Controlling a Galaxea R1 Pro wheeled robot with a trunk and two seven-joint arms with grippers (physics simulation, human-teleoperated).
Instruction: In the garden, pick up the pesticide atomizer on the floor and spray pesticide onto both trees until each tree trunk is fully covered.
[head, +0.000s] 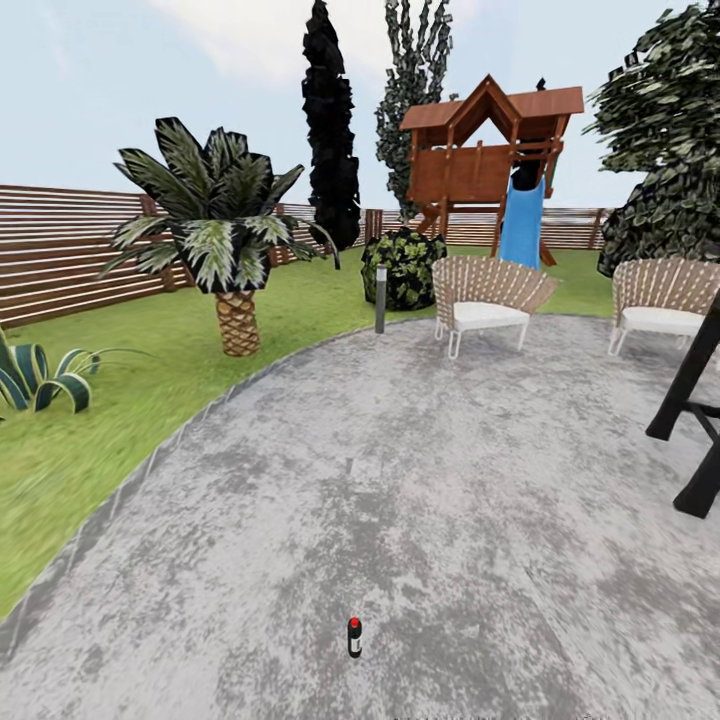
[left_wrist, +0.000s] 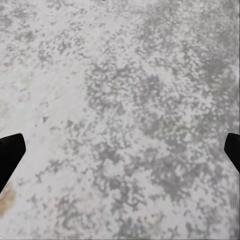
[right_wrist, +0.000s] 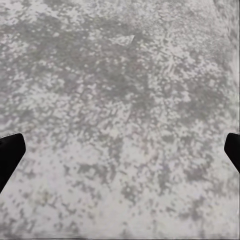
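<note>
Garden patio, seen from the robot's head. The small pesticide atomizer (head: 354, 637), a dark bottle with a red cap, stands upright on the flat grey mottled paving floor (head: 420, 470), close in front of the robot and well apart from everything else. The paving's curved edge meets the green lawn (head: 110, 400) on the left.

On the lawn: a short palm with a scaly brown trunk (head: 228, 250), a striped green-and-yellow agave plant (head: 40, 375) at the far left, a slim grey bollard lamp (head: 380, 298) at the paving's edge, and a round dark-green shrub (head: 405, 265) just behind it. Two white wicker armchairs (head: 485, 300) stand at the far side of the paving. Behind them rise a brown wooden playhouse with a blue slide (head: 495, 160) and a near-black columnar conifer (head: 330, 130). A brown horizontal-slat wooden fence (head: 60, 245) rings the lawn. A black angled frame (head: 695, 400) cuts in at the right edge.

Wrist views: the left tool (left_wrist: 120, 155) and the right tool (right_wrist: 120, 155) both look down on bare mottled paving; each has its dark fingertips (left_wrist: 10, 152) spread wide at opposite edges, with nothing between them.
</note>
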